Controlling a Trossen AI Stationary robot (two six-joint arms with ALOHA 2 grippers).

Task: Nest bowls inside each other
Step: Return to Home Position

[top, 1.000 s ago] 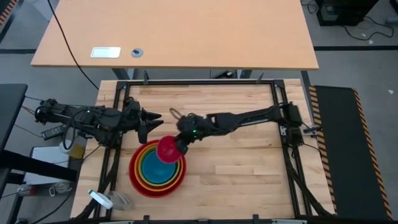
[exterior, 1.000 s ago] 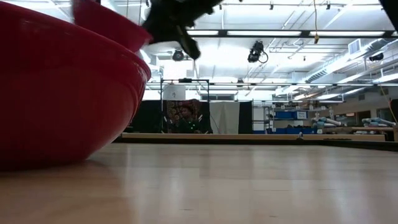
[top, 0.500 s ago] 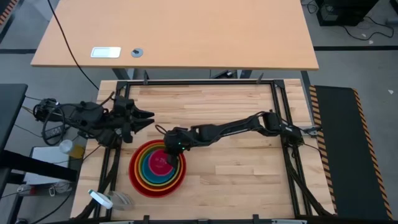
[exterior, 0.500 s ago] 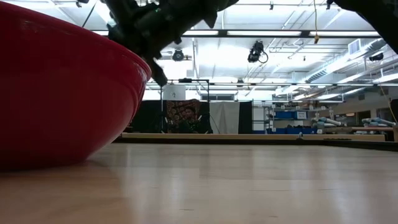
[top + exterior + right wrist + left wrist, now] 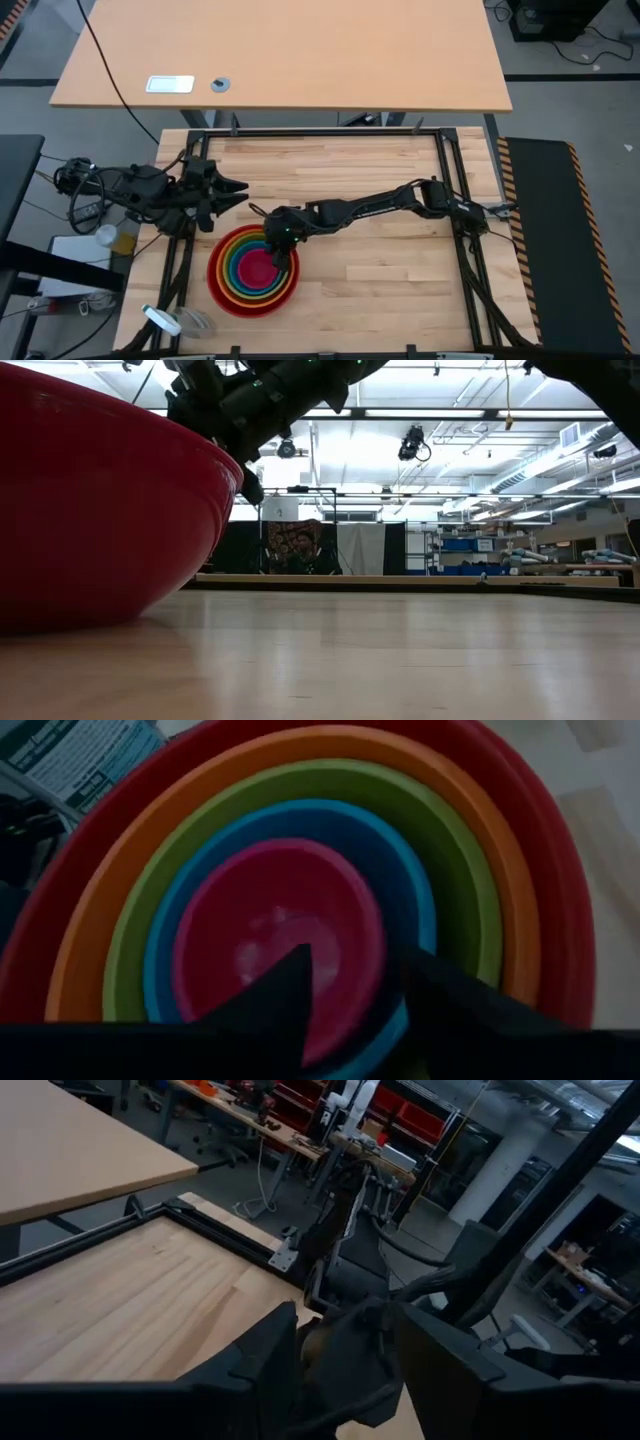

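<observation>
1. High view: right pincer (image 5: 279, 237) hangs over far rim of nested bowls (image 5: 250, 278) on desk (image 5: 380, 200), left-arm side; jaws spread, empty.
2. Pink bowl (image 5: 270, 935) sits innermost, directly beneath; lift before retracting, I judge.
3. Left pincer (image 5: 238, 195), spread, waits beside stack.

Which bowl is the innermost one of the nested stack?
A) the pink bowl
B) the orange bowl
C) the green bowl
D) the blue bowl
A: the right wrist view shows the pink bowl in the centre, with the blue bowl as the next ring around it.
</observation>
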